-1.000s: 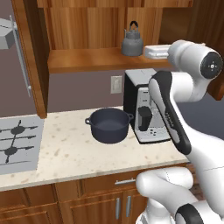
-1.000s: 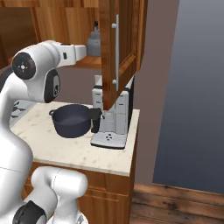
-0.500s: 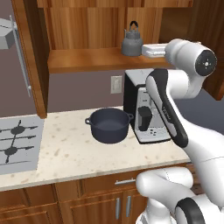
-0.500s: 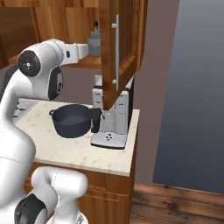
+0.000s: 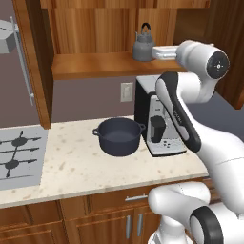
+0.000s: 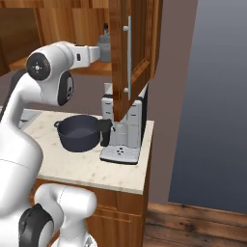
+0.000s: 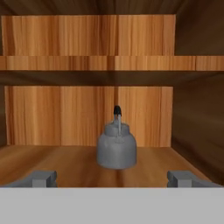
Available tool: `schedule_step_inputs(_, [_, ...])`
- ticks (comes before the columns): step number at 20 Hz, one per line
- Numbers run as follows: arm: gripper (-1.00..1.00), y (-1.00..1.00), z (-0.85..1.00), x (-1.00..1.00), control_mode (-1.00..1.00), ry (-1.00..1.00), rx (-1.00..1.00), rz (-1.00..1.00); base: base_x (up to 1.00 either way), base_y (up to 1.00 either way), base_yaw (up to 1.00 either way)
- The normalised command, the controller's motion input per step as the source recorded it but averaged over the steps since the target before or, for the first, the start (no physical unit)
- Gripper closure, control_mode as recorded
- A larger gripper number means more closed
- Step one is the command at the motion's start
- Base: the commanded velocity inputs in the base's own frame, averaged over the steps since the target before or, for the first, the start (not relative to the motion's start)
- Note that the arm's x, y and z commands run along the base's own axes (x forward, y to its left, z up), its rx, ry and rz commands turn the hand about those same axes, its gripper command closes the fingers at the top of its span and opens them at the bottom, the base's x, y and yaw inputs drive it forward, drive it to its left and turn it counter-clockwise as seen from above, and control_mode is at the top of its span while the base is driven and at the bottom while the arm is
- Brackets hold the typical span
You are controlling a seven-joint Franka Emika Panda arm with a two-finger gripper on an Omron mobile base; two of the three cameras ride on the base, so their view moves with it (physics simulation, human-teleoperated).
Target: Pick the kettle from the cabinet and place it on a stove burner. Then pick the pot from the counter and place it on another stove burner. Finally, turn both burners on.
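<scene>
a: where was the kettle (image 7: 116, 150)?
b: upright on the cabinet (image 5: 95, 64) shelf, spout away from the gripper (image 7: 113, 178), whose fingers stood wide apart.
a: and the pot (image 5: 118, 136)?
b: empty, on the counter (image 5: 90, 167).

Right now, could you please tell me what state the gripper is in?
Gripper: jaws open, holding nothing, facing the kettle on the cabinet shelf.

Grey kettle (image 7: 116, 151) w/ black handle; warm brown wood-grain cabinet (image 7: 87, 114). Dark blue-grey pot (image 5: 118, 136). Beige counter (image 5: 90, 167), brown speckles. White & black coffee machine (image 5: 155, 119). Silver-grey cooktop (image 5: 19, 157), black burners (image 5: 13, 164).
</scene>
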Motion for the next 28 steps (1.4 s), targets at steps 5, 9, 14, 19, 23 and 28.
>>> schedule_step_inputs(5, [-1.00,0.12,0.00,0.39,-1.00,0.02,0.00,-0.03,0.00,0.00,0.00])
schedule_step_inputs(9, [-1.00,0.11,0.07,0.47,-1.00,0.04,0.00,-0.05,0.00,0.00,0.00])
schedule_step_inputs(14, [-1.00,0.07,0.19,0.51,-1.00,0.07,0.00,-0.04,0.00,0.00,0.00])
schedule_step_inputs(19, [-1.00,0.00,0.24,0.47,-1.00,0.10,0.00,-0.04,0.00,0.00,0.00])
schedule_step_inputs(23, [-1.00,0.00,0.21,0.44,-1.00,0.09,0.00,-0.03,0.00,0.00,0.00])
schedule_step_inputs(28, [-1.00,0.00,0.05,0.50,-1.00,0.03,-0.01,-0.02,0.00,0.00,0.00])
